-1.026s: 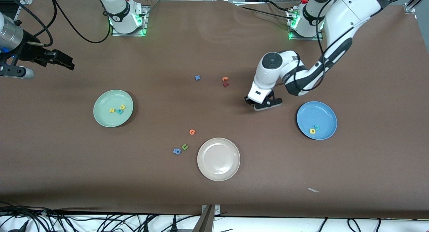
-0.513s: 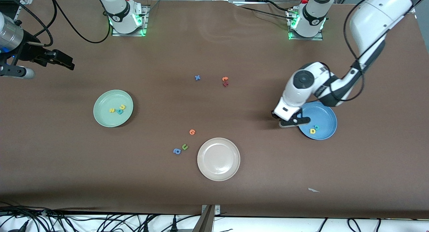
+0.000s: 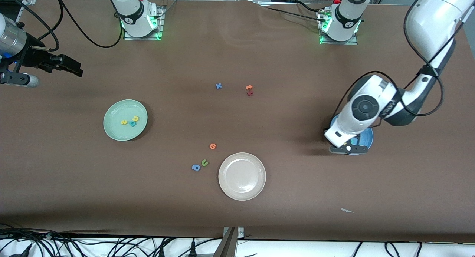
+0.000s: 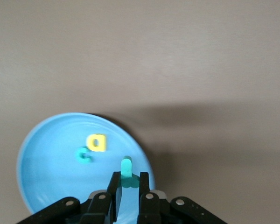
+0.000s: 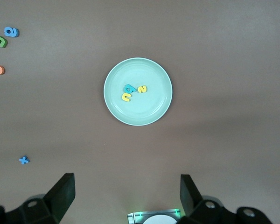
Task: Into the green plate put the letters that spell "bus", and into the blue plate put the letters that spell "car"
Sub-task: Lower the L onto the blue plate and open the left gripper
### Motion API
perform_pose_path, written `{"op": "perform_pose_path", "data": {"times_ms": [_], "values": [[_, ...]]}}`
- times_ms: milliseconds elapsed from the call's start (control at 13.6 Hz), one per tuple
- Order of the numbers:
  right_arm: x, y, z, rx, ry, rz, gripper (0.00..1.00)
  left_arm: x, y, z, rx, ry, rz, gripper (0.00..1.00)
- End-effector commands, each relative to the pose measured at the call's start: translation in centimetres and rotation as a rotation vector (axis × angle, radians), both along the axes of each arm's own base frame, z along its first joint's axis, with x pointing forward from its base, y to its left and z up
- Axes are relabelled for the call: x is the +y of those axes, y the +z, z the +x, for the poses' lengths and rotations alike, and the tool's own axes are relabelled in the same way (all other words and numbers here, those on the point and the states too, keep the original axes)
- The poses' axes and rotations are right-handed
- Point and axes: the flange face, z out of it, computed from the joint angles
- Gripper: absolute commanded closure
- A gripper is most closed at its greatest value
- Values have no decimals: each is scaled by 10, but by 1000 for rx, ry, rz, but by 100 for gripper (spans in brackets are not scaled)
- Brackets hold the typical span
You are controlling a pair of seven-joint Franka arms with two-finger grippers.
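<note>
Brown matte table (image 3: 237,56), three round shallow plates on it.
At frame right, the left gripper (image 4: 127,186) hangs over the glossy blue plate (image 4: 46,168), clamped on a small teal foam "r" (image 4: 126,169); the arm hides most of this plate. Mint green plate (image 3: 125,119) at frame left holds three tiny letters. The right gripper (image 5: 126,198), spread wide, waits upper left.

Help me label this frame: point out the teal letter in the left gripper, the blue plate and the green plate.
teal letter (image 4: 126,167): left wrist view, its stem.
blue plate (image 4: 46,172): left wrist view, bare floor.
green plate (image 3: 115,118): front view, bare floor.
</note>
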Motion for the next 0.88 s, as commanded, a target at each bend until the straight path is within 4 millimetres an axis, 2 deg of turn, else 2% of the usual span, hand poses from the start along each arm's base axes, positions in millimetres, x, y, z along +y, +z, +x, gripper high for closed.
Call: {"op": "perform_pose_path", "data": {"times_ms": [0,147,220,293,366,440,806], "values": [[0,4,2,9,12,2,0,42,-3,4,48,-36,-29,94],[2,4,2,9,17,0,0,52,-11,4,66,-48,-26,92],[3,5,3,-2,19,-7,0,62,-17,5,79,-55,-21,83],[3,6,4,-8,19,-10,0,66,-21,4,88,-71,-20,65],[3,6,4,-8,19,-10,0,70,-26,4,98,-83,-23,8],[3,5,3,-5,19,-10,0,72,-27,5,100,-84,-23,0],[3,8,3,-11,19,-13,0,78,-22,7,90,-59,-21,0]]}}
